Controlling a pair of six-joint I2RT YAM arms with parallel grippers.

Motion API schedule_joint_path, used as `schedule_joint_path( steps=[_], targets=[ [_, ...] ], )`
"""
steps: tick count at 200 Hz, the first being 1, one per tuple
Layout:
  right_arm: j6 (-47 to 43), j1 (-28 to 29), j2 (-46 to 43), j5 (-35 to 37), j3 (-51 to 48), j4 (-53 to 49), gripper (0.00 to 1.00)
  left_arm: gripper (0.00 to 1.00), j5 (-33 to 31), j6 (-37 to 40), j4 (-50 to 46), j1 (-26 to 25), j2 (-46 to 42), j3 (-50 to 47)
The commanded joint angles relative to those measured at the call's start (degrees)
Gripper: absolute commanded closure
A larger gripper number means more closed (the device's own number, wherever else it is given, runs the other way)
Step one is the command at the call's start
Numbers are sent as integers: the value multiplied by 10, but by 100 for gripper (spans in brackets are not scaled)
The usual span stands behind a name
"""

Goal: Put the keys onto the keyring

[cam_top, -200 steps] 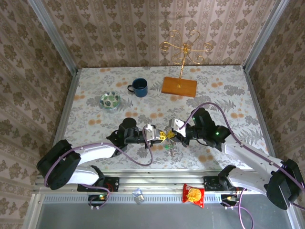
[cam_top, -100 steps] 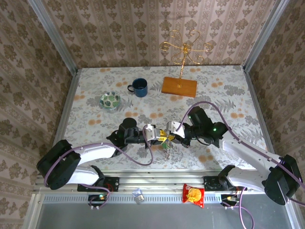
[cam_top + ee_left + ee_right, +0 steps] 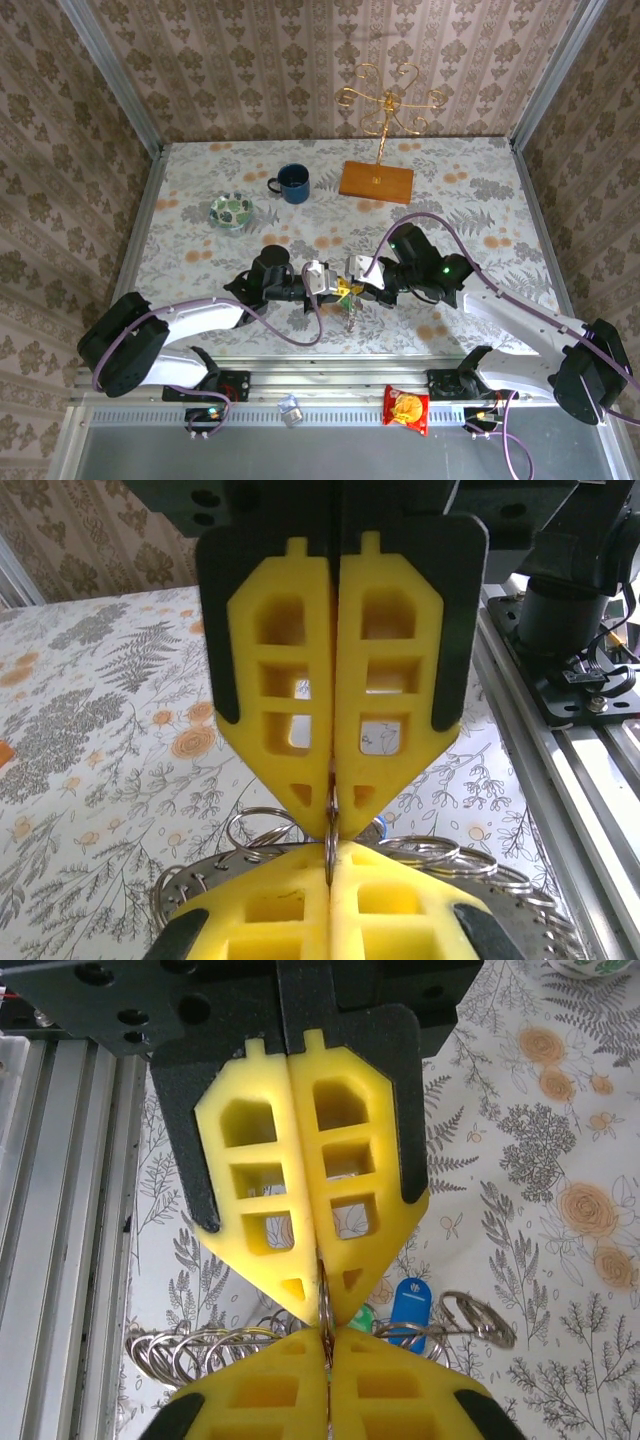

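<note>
My two grippers meet tip to tip well above the table near its front edge. The left gripper (image 3: 334, 285) (image 3: 332, 808) is shut, a thin split ring pinched edge-on between its yellow fingers. The right gripper (image 3: 358, 281) (image 3: 322, 1305) is shut on that same ring from the opposite side. The silvery keyring (image 3: 195, 882) (image 3: 190, 1350) with its several small loops spreads out behind the fingertips. A blue tag (image 3: 408, 1303) and a green tag (image 3: 362, 1317) of the keys (image 3: 350, 307) hang just below. The key blades are hidden.
A blue mug (image 3: 293, 183) and a green-patterned dish (image 3: 231, 211) stand at the back left. A wooden base (image 3: 376, 181) with a gold wire stand is at the back centre. A snack packet (image 3: 406, 408) lies on the front rail.
The right gripper has turned a little and come down slightly. The hanging bundle shifted slightly left with it. The left arm has barely moved.
</note>
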Motion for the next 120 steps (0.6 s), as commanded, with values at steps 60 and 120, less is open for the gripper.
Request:
schedule_joint_path(
  steps=[60, 120],
  targets=[
    [10, -2, -46, 26, -21, -16, 75, 100, 10, 0, 36, 0, -8, 0],
    [6, -2, -33, 38, -18, -29, 88, 100, 10, 1, 34, -1, -12, -2]
  ],
)
